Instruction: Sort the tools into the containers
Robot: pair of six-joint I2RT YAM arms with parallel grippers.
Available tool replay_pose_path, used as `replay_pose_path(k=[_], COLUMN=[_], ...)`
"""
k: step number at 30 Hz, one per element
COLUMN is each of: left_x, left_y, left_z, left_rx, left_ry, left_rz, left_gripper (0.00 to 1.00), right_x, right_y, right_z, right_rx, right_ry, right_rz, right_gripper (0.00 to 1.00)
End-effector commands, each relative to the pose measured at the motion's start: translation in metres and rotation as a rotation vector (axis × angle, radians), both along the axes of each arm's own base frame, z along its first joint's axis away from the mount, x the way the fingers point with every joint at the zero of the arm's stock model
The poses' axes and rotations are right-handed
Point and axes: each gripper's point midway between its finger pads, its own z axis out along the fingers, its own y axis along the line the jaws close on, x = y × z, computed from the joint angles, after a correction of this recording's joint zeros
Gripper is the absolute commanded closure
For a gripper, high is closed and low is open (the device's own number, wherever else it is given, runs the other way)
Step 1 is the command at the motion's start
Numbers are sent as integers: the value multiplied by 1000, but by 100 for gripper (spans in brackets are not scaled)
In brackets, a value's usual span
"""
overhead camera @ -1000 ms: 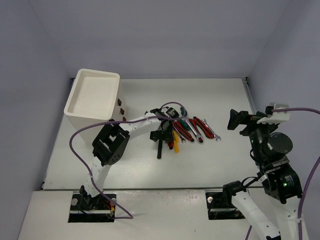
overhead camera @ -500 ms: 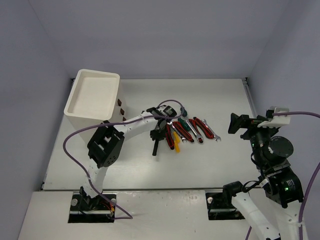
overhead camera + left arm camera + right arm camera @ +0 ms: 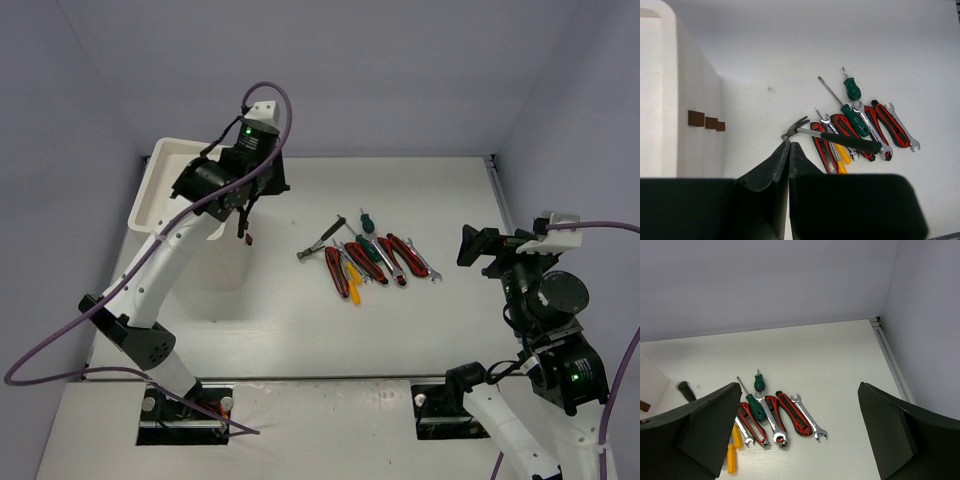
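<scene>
The tools lie in a heap mid-table: black-handled hammer [image 3: 320, 240] [image 3: 845, 140] at its left, red-handled pliers [image 3: 341, 272] [image 3: 822, 150] [image 3: 795, 412], green screwdrivers [image 3: 368, 250] [image 3: 852, 90] [image 3: 756, 407], yellow screwdrivers [image 3: 352, 290] [image 3: 732, 450] and silver wrenches [image 3: 425, 262] [image 3: 902, 130] [image 3: 810, 417]. The white cabinet [image 3: 160, 190] [image 3: 670, 100] stands at the back left, with dark-red drawer handles [image 3: 705, 120]. My left gripper [image 3: 243, 222] [image 3: 789, 147] is shut and empty, raised high beside the cabinet's right face. My right gripper [image 3: 480, 245] [image 3: 800, 390] is open and empty, raised right of the heap.
Grey walls close the table at the back and both sides. A metal rail [image 3: 497, 190] [image 3: 890, 355] runs along the right edge. The left arm's purple cable [image 3: 60, 340] loops out over the left side.
My left gripper let go of the hammer, which now lies at the heap's left. The arm rose and swung back left to the cabinet. The right arm has hardly moved.
</scene>
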Motion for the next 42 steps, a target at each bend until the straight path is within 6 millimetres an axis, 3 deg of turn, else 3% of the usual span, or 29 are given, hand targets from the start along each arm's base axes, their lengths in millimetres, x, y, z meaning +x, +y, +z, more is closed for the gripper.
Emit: replay_pose_path(k=[1, 4, 6, 8, 9, 10, 11, 12, 13, 18, 21, 23, 25, 36, 42], left_x=[-11, -31, -45, -54, -55, -57, -59, -56, -55, -42, -34, -28, -22, 12, 28], left_y=[-6, -20, -27, -33, -33, -38, -45, -48, -51, -63, -76, -82, -86, -89, -92], left_z=[-31, -58, -83, -97, -102, -106, -108, -107, -108, -122, -138, -153, -161, -229, -247], left_rx=[14, 24, -2, -4, -4, -10, -31, -56, -81, -193, -264, -294, -305, -321, -322], left_ry=[110, 179, 257, 293, 304, 307, 304, 293, 290, 301, 332, 356, 363, 425, 434], left_rz=[-44, -54, -26, -18, -5, -6, 4, 30, 50, 162, 224, 279, 315, 558, 603], left_gripper=[100, 99, 91, 70, 69, 59, 41, 30, 26, 25, 26, 31, 39, 44, 54], right_x=[5, 5, 6, 9, 11, 12, 14, 18, 21, 33, 36, 35, 32, 17, 12], right_y=[6, 10, 15, 24, 25, 29, 35, 42, 46, 72, 81, 82, 82, 81, 87], right_z=[25, 21, 14, 6, 4, 0, -6, -14, -20, -44, -56, -61, -63, -60, -59], right_rx=[17, 20, 19, 18, 18, 17, 20, 20, 23, 24, 28, 30, 31, 33, 45], right_ry=[-66, -58, -42, -10, -2, 12, 31, 57, 78, 180, 228, 242, 240, 202, 201], right_rz=[25, 48, 69, 113, 117, 134, 161, 192, 206, 320, 361, 367, 371, 394, 435], right_gripper=[0, 0, 0, 0, 0, 0, 0, 0, 0, 0, 0, 0, 0, 0, 0])
